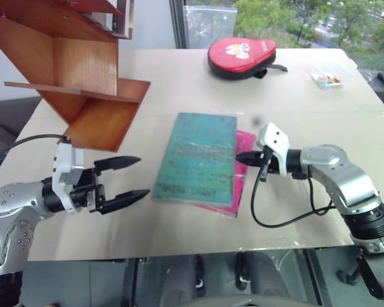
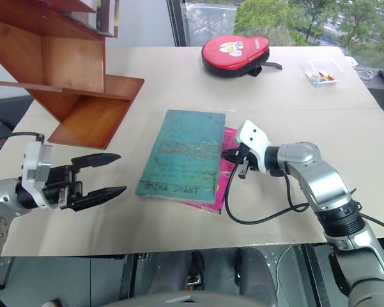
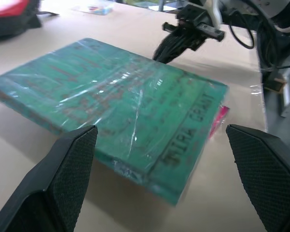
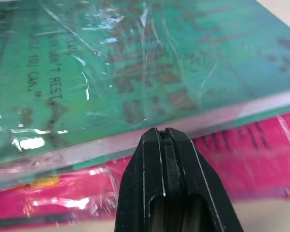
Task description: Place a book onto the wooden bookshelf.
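Observation:
The teal-green book [image 1: 198,157] lies flat in the middle of the table, wrapped in clear film, on top of a smaller pink book [image 1: 241,173]. The wooden bookshelf [image 1: 76,70] stands at the far left of the table. My left gripper [image 1: 133,176] hovers left of the book, open, its fingers pointing at the book's near left corner with nothing between them. My right gripper [image 1: 241,156] is shut, its tips at the book's right edge, right at the seam between the teal book [image 4: 135,72] and the pink one [image 4: 241,145].
A red paddle case [image 1: 241,56] lies at the far middle of the table. A small clear box [image 1: 328,78] of small items sits at the far right. A black cable [image 1: 275,211] loops on the table below my right arm.

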